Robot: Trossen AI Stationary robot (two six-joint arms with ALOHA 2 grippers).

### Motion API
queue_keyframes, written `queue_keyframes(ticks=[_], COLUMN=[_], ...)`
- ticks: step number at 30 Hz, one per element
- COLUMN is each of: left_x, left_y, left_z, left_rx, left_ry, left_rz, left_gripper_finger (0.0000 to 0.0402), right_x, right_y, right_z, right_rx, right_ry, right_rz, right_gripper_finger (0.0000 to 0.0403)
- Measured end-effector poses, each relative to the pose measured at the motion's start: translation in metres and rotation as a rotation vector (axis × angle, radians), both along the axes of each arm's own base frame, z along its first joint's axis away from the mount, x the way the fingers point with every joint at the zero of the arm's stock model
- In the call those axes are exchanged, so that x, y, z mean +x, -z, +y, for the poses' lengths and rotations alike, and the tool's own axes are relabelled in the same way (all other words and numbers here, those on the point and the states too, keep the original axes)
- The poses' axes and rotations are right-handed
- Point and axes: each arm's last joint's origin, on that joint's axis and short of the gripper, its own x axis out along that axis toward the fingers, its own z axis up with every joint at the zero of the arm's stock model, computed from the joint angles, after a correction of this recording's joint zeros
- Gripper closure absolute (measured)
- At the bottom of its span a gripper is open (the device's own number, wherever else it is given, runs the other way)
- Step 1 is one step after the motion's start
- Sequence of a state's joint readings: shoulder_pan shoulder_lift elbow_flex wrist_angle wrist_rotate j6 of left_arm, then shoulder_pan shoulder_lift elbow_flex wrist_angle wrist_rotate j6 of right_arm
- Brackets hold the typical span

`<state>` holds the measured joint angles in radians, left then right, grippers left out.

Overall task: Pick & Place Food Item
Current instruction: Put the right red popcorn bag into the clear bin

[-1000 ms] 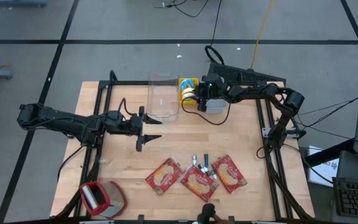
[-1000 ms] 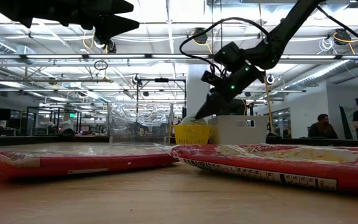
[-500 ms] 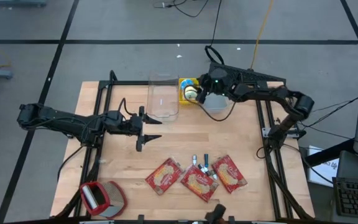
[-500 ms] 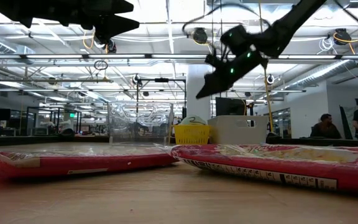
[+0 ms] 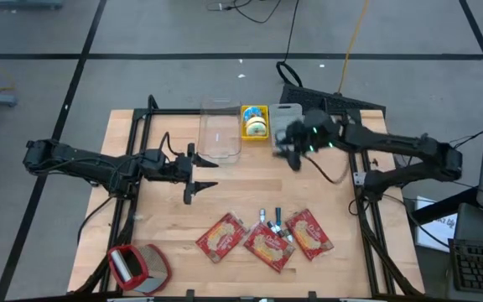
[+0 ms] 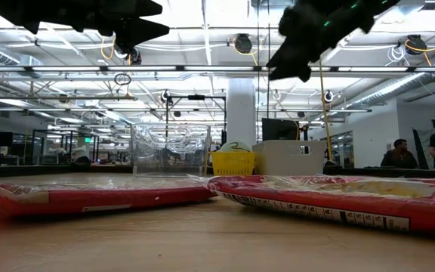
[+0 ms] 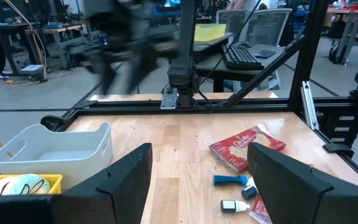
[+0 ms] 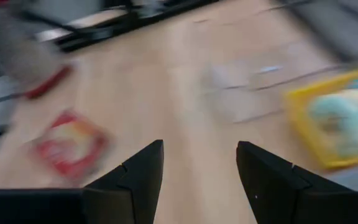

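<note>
1. Your right gripper (image 5: 292,159) hangs in the air just beside the white bin (image 5: 285,113), fingers apart, nothing between them.
2. The food item, a pale round pack (image 5: 258,127), sits in the yellow basket (image 5: 254,110) at the table's (image 5: 241,193) far edge, between the clear container (image 5: 220,130) and the white bin.
3. Your left gripper (image 5: 198,174) waits over the table's left middle, fingers spread and empty.
4. Three red snack packets (image 5: 264,237) lie near the front edge.
</note>
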<state>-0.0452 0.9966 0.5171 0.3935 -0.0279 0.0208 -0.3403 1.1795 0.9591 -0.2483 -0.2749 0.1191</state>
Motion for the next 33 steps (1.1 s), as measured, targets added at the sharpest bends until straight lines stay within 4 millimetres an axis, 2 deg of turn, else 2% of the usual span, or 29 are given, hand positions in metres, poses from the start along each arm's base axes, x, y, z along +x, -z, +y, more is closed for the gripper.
queue_keyframes(ticks=[4,9,17,25,28,33], left_x=[0.0,0.0,0.0,0.0,0.0,0.0], left_y=[0.0,-0.002,-0.003,-0.002,-0.002,-0.002], left_z=[0.0,0.0,0.0,0.0,0.0,0.0], left_rx=[0.0,-0.001,-0.041,-0.073,-0.077,-0.077], left_ry=[0.0,0.0,-0.001,-0.004,-0.005,-0.005], left_rz=[0.0,-0.019,-0.027,-0.015,-0.015,-0.015], left_gripper_finger=[0.0135,0.0135,0.0135,0.0135,0.0135,0.0135], right_x=[-0.011,-0.021,-0.032,-0.043,-0.051,-0.068], right_y=[0.006,0.02,0.054,0.074,0.086,0.111], right_z=[0.039,0.078,0.113,0.141,0.147,0.141], right_rx=[0.052,0.096,0.14,0.074,0.032,-0.107], right_ry=[-0.125,-0.265,-0.416,-0.457,-0.43,-0.376], right_rz=[-0.055,-0.181,-0.298,-0.19,-0.025,0.289], right_gripper_finger=[0.0209,0.0209,0.0209,0.0209,0.0209,0.0209])
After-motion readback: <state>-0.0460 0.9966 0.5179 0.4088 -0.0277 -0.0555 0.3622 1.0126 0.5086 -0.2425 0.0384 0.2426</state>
